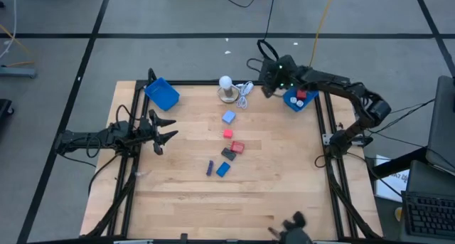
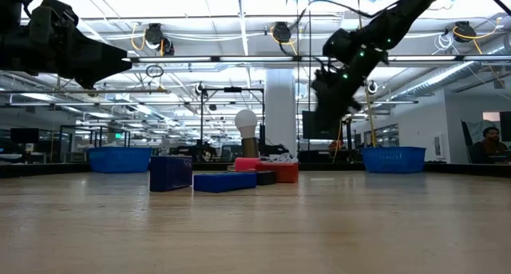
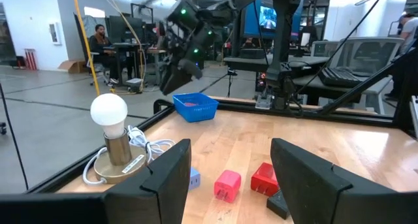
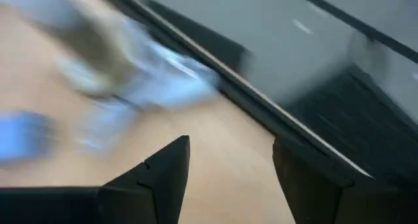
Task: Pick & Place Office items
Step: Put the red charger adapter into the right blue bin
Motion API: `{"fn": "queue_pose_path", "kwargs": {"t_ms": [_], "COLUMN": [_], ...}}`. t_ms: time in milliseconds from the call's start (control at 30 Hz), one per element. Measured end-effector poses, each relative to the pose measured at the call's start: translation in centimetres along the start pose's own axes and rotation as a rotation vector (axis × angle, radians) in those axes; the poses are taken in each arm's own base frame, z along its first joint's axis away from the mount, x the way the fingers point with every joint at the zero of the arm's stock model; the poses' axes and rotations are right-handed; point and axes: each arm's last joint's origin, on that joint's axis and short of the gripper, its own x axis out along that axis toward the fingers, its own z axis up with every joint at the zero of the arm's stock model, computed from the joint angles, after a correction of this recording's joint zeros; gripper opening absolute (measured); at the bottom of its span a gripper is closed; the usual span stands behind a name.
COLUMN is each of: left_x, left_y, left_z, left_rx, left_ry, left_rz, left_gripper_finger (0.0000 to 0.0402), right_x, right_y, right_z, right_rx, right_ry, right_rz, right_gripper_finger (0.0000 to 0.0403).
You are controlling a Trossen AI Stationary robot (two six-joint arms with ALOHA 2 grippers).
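Observation:
Several office items lie in mid-table: a light blue piece (image 1: pixel 228 117), two red ones (image 1: pixel 227 133) (image 1: pixel 237 146), a dark grey one (image 1: pixel 227 154), a blue one (image 1: pixel 223 168) and a purple one (image 1: pixel 210 168). At the far right a blue tray (image 1: pixel 290 102) holds a red piece (image 1: pixel 301 95). My right gripper (image 1: pixel 265 86) hangs open in the air beside this tray, tipped downward, with nothing between its fingers. Over the table's left edge my left gripper (image 1: pixel 161 130) waits open and level, pointing across the table at the pieces.
A white light bulb on a round base (image 1: pixel 226 87) with a white cord (image 1: pixel 244 93) stands at the far middle, close to my right gripper. A second blue tray (image 1: pixel 162 94) sits at the far left. A black frame (image 1: pixel 323 141) borders the table.

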Motion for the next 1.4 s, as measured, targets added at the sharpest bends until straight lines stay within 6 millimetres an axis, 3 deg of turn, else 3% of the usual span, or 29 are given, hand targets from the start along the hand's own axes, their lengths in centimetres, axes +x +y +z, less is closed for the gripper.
{"fn": "queue_pose_path", "kwargs": {"t_ms": [167, 367, 567, 733, 1133, 1400], "left_x": [0.0, 0.0, 0.0, 0.0, -0.2, -0.2], "left_y": [0.0, 0.0, 0.0, 0.4, 0.9, 0.9], "left_z": [0.0, 0.0, 0.0, 0.3, 0.7, 0.7], "left_rx": [-0.001, -0.003, -0.002, -0.013, -0.040, -0.138], "left_ry": [0.000, -0.001, -0.005, -0.034, -0.072, -0.087], "left_rz": [0.000, 0.000, 0.018, 0.133, 0.306, 0.300], "left_gripper_finger": [0.0214, 0.0214, 0.0214, 0.0214, 0.0214, 0.0214], "right_x": [1.0, 0.9, 0.4, -0.4, 0.0, 2.0], "right_y": [4.4, 9.9, 15.1, 18.1, 21.5, 22.3], "right_z": [-1.0, -4.6, -8.1, -10.0, -13.7, -16.7], "right_rx": [-0.093, -0.267, -0.405, -0.467, -0.395, -0.468], "right_ry": [-0.237, -0.376, -0.340, -0.339, -0.266, -0.188], "right_rz": [0.329, 0.517, 0.528, 0.494, 0.439, 0.381], "right_gripper_finger": [0.0206, 0.0204, 0.0219, 0.0237, 0.0260, 0.0255]}}
